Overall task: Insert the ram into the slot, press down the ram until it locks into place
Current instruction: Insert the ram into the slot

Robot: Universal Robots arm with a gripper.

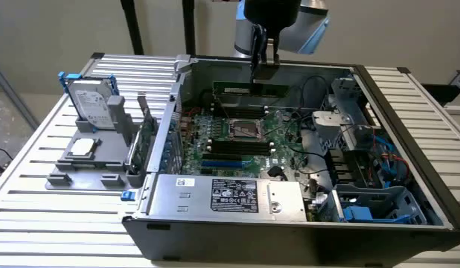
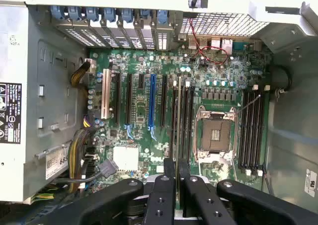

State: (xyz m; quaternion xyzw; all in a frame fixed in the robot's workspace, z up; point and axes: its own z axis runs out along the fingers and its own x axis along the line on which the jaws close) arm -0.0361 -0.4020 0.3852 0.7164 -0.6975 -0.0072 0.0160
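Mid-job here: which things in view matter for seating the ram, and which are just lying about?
In the job: gripper, shut on the ram; black memory slots beside the processor socket.
Lying about: hard drive, chip on the grey holder, power supply, blue socket.

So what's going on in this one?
The robot's pincer grips a green memory stick by its top edge inside an open computer case. The stick hangs over the black memory slots beside the processor socket. It does not look pressed home yet; contact with a slot cannot be told.
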